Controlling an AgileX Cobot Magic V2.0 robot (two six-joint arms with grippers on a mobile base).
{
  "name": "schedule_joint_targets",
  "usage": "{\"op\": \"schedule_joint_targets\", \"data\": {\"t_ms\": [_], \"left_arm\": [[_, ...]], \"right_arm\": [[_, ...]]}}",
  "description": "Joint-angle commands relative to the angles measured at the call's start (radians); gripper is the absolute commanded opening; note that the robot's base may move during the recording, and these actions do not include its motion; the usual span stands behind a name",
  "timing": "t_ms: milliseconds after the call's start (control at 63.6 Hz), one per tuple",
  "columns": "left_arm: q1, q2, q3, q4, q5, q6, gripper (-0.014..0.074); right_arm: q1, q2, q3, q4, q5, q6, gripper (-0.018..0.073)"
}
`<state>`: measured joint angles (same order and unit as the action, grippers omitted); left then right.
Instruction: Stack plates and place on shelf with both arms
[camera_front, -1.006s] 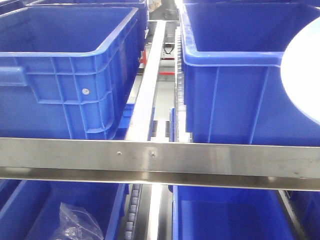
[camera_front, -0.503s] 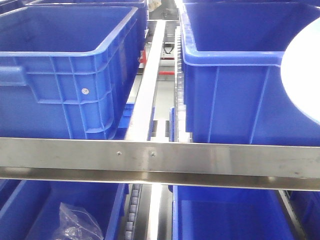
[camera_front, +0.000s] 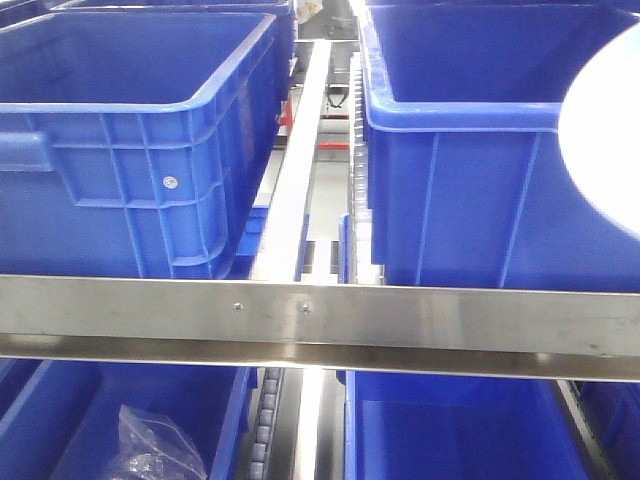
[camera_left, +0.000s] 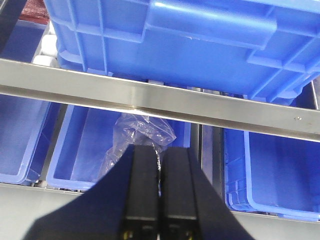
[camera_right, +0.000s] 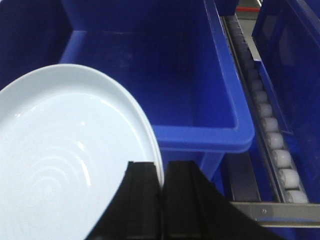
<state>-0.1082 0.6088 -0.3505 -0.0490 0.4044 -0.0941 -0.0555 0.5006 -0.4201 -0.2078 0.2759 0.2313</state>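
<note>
A glossy pale bluish-white plate (camera_right: 65, 160) fills the lower left of the right wrist view, tilted on edge. My right gripper (camera_right: 161, 172) is shut on its rim. I cannot tell whether a second plate lies behind it. The same plate (camera_front: 605, 140) shows at the right edge of the front view, in front of the upper right blue bin (camera_front: 460, 190). My left gripper (camera_left: 161, 155) is shut and empty. It hangs in front of the steel shelf rail (camera_left: 150, 100), pointing at a lower bin.
Blue plastic bins fill the shelf: an upper left bin (camera_front: 130, 150), the upper right bin (camera_right: 200, 135) and several lower ones. A steel rail (camera_front: 320, 315) crosses the front. A crumpled clear plastic bag (camera_left: 142, 132) lies in a lower bin. Roller tracks (camera_right: 272, 140) run beside the bins.
The plate at the right edge of the front view has crept slightly up and to the left. Nothing else has moved.
</note>
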Motion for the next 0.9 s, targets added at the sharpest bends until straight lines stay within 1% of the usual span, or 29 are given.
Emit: {"op": "schedule_joint_targets", "data": {"t_ms": [0,189,377,424,456,487,566,613,644,754,880], "left_arm": [[0.001,-0.002,-0.030,-0.007,-0.065,-0.009,0.0083],[0.001,-0.002,-0.030,-0.007,-0.065,-0.009,0.0083],[0.001,-0.002,-0.030,-0.007,-0.065,-0.009,0.0083],[0.001,-0.002,-0.030,-0.007,-0.065,-0.009,0.0083],[0.001,-0.002,-0.030,-0.007,-0.065,-0.009,0.0083],[0.001,-0.002,-0.030,-0.007,-0.065,-0.009,0.0083],[0.001,-0.002,-0.030,-0.007,-0.065,-0.009,0.0083],[0.001,-0.002,-0.030,-0.007,-0.065,-0.009,0.0083],[0.001,-0.002,-0.030,-0.007,-0.065,-0.009,0.0083],[0.001,-0.002,-0.030,-0.007,-0.065,-0.009,0.0083],[0.001,-0.002,-0.030,-0.007,-0.065,-0.009,0.0083]], "right_arm": [[-0.004,0.072,-0.090,-0.003,-0.143,-0.002,0.0029],[-0.004,0.329,-0.324,-0.003,-0.171,-0.002,0.0029],[-0.004,0.604,-0.560,-0.003,-0.268,-0.002,0.0032],[-0.004,0.662,-0.609,-0.003,-0.293,-0.002,0.0054],[-0.004,0.698,-0.629,-0.003,-0.309,-0.002,0.0090],[-0.004,0.728,-0.648,-0.003,-0.328,-0.002,0.0160],[-0.004,0.767,-0.665,-0.003,-0.378,-0.002,0.0397],[-0.004,0.772,-0.664,-0.003,-0.403,-0.002,0.0482],[-0.004,0.772,-0.662,-0.003,-0.402,-0.002,0.0503],[-0.004,0.725,-0.631,-0.003,-0.386,-0.002,0.0486],[-0.004,0.579,-0.522,-0.003,-0.386,-0.002,0.0426]]}}
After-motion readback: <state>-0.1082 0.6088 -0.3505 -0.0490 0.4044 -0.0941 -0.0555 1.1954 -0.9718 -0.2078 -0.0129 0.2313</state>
